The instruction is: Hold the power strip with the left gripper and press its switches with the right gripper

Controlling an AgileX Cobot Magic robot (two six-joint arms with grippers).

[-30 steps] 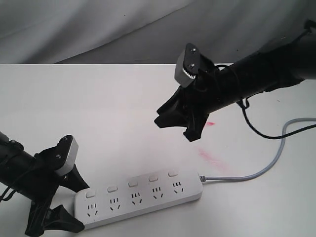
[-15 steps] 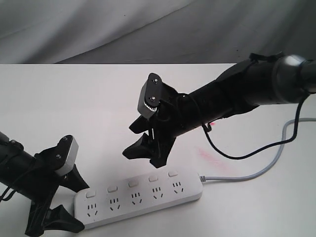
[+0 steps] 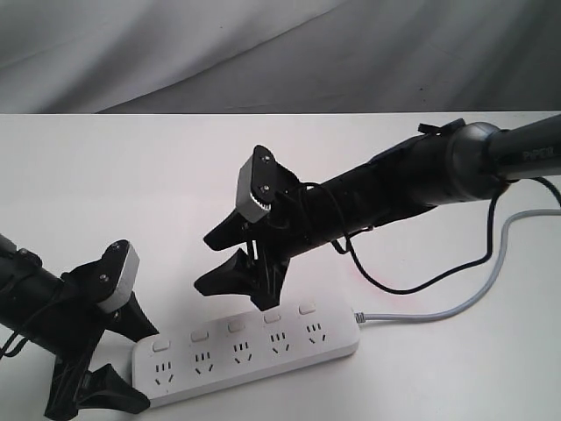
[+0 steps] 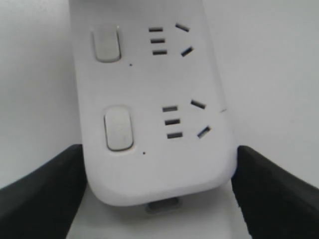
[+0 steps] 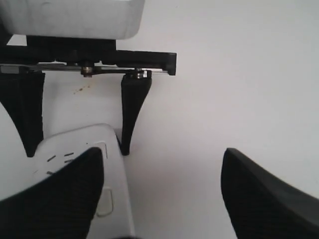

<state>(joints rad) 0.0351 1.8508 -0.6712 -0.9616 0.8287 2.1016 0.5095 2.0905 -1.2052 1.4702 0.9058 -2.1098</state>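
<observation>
Squat and black, the left gripper (image 3: 140, 368) sits at about 8 o'clock in the exterior view. It holds the power strip (image 3: 263, 346) by the end away from the cord, and its splayed fingers (image 4: 40, 194) press against both long sides of the white bar. The strip lies flat at 6 o'clock on a plain white table (image 3: 105, 193), with its row of switches (image 3: 235, 326) facing up. The right gripper (image 3: 209, 263) hangs just above the middle of that row with its jaws spread wide and nothing between them, touching nothing. Its dark arm (image 3: 438, 171) reaches in from 3 o'clock, and a loose black cable (image 3: 394, 285) loops beneath it. The grey cord (image 3: 438, 311) leaves the strip's other end and curves toward 3 o'clock. Behind the table, at 12 o'clock, hangs a grey cloth backdrop (image 3: 263, 53) in soft folds.
</observation>
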